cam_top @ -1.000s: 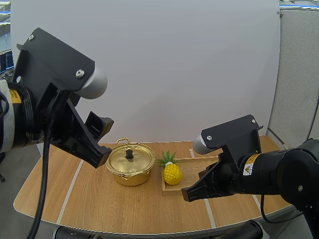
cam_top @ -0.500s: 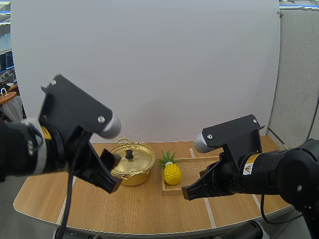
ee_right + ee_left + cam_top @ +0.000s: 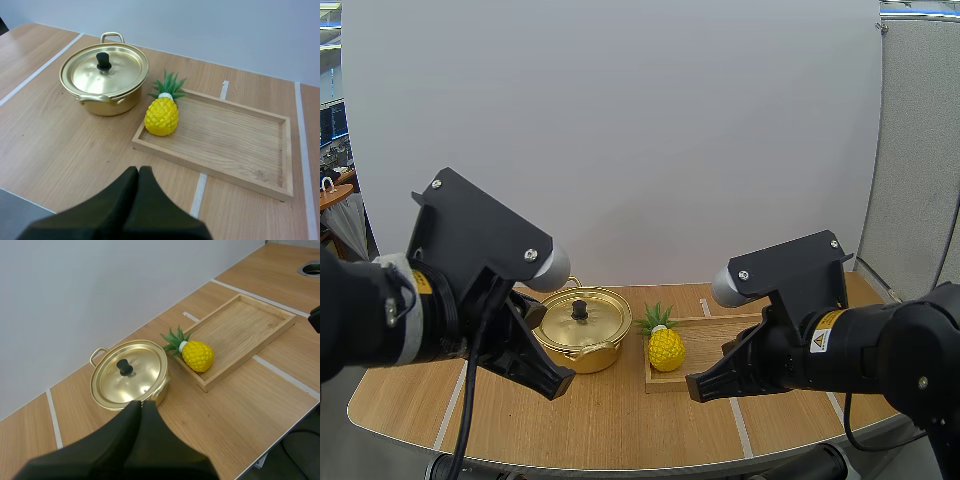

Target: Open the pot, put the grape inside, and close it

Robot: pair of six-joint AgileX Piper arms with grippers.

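A gold pot (image 3: 582, 342) with its lid on and a black knob (image 3: 579, 310) stands on the table, also seen as the pot (image 3: 131, 374) and the pot (image 3: 104, 75). A yellow pineapple (image 3: 666, 349) with green leaves lies at the left end of the wooden tray (image 3: 712, 334); no grapes are visible. My left gripper (image 3: 560, 384) hangs shut and empty just in front of the pot, its tips (image 3: 141, 403) lying together. My right gripper (image 3: 695, 390) is shut and empty in front of the tray, fingers (image 3: 138, 170) pressed into one wedge.
The tray (image 3: 227, 137) is bare apart from the pineapple (image 3: 162, 115) at its pot-side end. White tape lines cross the wooden table (image 3: 620, 420). Bare table lies in front of the pot and the tray.
My left arm has dropped from high at the left to in front of the pot, and its gripper has gone from open to shut. The right arm has not moved.
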